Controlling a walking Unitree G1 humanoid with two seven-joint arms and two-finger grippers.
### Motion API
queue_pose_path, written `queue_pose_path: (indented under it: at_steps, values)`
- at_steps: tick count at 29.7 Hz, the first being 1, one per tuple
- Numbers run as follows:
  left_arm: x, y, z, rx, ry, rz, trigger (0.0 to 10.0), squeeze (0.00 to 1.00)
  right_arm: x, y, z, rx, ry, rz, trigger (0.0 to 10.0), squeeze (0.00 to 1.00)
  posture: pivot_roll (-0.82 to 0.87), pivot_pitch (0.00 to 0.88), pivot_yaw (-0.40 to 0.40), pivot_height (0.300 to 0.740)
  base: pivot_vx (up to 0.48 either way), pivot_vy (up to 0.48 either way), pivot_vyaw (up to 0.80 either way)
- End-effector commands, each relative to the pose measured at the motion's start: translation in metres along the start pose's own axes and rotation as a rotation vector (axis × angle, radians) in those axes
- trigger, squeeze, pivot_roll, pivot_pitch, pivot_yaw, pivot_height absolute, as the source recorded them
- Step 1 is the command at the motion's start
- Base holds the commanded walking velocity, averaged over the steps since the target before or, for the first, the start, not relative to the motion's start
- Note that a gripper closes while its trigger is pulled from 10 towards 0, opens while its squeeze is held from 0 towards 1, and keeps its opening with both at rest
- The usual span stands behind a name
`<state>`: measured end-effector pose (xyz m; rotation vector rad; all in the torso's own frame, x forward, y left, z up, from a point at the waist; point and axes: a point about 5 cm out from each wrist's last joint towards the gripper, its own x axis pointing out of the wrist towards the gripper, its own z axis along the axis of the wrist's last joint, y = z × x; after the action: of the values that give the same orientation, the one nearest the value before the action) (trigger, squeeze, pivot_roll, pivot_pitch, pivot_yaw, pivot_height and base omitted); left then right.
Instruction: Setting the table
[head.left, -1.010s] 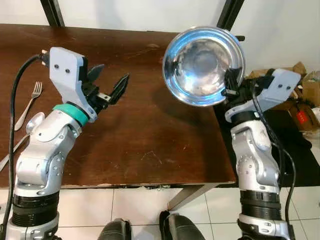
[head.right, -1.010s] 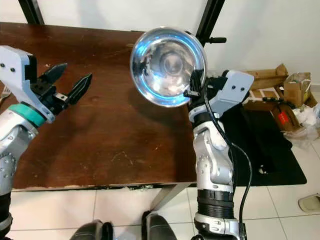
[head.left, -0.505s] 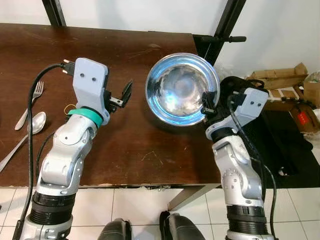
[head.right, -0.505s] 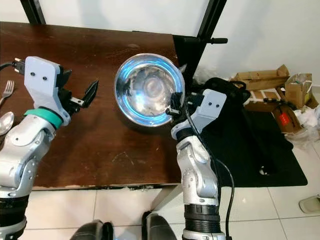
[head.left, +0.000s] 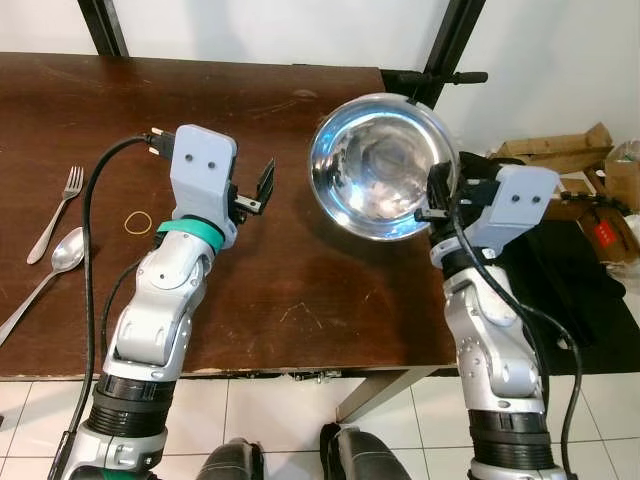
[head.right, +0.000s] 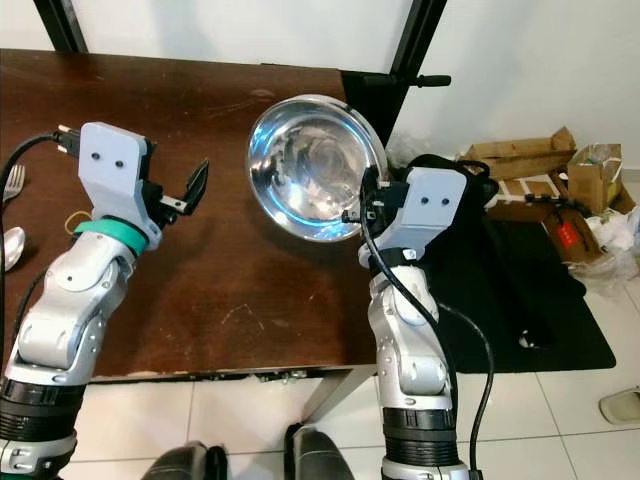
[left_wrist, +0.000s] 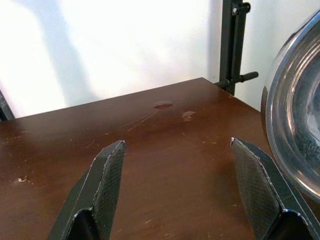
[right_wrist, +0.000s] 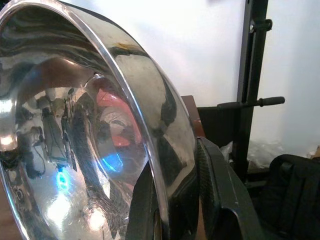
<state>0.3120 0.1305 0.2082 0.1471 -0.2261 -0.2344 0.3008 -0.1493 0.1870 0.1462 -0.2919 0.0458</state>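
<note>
The right tool (head.left: 437, 200) is clamped on the rim of a steel bowl (head.left: 380, 165), held tilted in the upper middle of the frame, above the right edge of the desk (head.left: 300, 270). The left tool (left_wrist: 175, 195), fingers spread apart and holding nothing, hovers left of the bowl over bare wood. At the far left lie a fork (head.left: 57, 212), a spoon (head.left: 45, 275) and a rubber band (head.left: 137, 221).

Bare table (head.left: 300, 270) between arms; fork (head.left: 58, 212), spoon (head.left: 45, 278) part of the table setting, left.
</note>
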Motion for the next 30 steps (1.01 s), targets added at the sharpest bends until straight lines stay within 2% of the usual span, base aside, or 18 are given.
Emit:
queue_pose_path:
  at_steps: [1,30]
  values:
    - [0.0009,-0.0031,-0.0039,0.01,0.01,-0.008,10.0,0.0,0.0009,-0.004,0.0029,-0.011,-0.018,-0.019,10.0,0.0,-0.03,0.0,0.0,0.74,-0.337,0.0,0.0]
    - [0.0025,-0.0054,-0.0062,0.007,-0.01,-0.001,10.0,0.0,0.0002,-0.0036,-0.0018,-0.034,-0.008,-0.019,10.0,0.0,-0.03,0.0,-0.004,0.74,-0.374,0.0,0.0]
